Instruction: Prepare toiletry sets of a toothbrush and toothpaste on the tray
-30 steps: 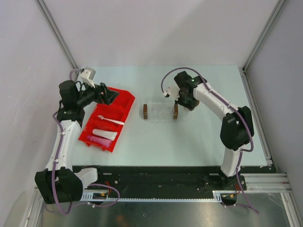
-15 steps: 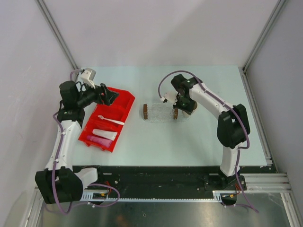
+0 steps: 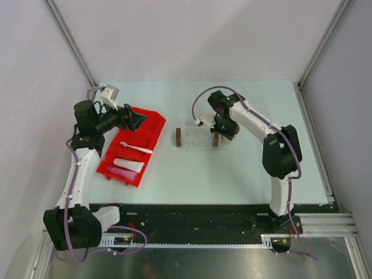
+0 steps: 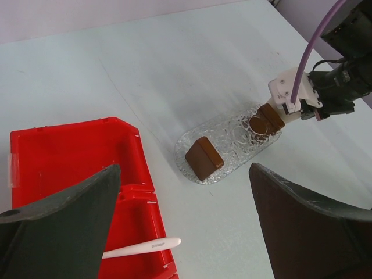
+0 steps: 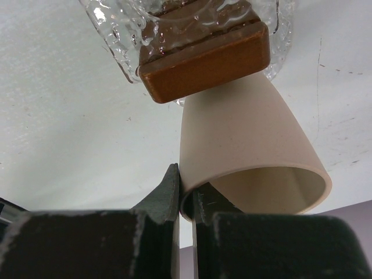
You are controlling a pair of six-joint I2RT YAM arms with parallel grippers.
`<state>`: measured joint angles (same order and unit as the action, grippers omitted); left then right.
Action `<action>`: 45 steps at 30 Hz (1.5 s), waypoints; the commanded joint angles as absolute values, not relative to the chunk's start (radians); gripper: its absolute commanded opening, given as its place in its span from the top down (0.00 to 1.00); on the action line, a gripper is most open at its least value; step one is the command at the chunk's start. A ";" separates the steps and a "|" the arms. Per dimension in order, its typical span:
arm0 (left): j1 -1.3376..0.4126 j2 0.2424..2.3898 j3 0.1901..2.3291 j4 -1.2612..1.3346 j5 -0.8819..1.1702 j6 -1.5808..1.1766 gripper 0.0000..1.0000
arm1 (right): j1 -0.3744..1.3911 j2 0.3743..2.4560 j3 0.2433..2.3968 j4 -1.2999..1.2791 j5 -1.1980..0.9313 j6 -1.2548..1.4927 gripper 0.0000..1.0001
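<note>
Two tools: right tool (image 5: 186, 186) pinches rim of smooth, seemingly paper cup (image 5: 250, 139); left tool (image 4: 184, 170) gapes.

- No words, numbers or signs can be read anywhere.
- The toothbrush (image 4: 142, 248) lies in the red bin (image 4: 70, 157) on the left. It has a tiny grey mark on its handle. This may be writing, but it is too small to read.
- The white tube (image 3: 128, 165) and the pink tube (image 3: 119, 172) lie in the near part of the bin. Both look too small to show any print.
</note>
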<state>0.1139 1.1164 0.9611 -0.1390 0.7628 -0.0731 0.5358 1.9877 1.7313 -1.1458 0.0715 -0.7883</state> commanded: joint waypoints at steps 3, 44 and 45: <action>0.124 1.097 0.956 -0.127 0.790 -0.021 0.04 | 0.541 2.003 1.792 -1.189 0.057 -0.821 1.00; 0.132 1.086 0.940 -0.127 0.799 -0.014 0.04 | 0.546 2.049 1.829 -1.215 0.080 -0.816 0.71; 0.133 1.085 0.940 -0.129 0.798 -0.014 0.04 | 0.545 2.046 1.829 -1.212 0.080 -0.816 0.71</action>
<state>0.1204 1.1118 0.9478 -0.1410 0.7666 -0.0666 0.5396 2.0506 1.7920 -1.2068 0.0593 -0.8200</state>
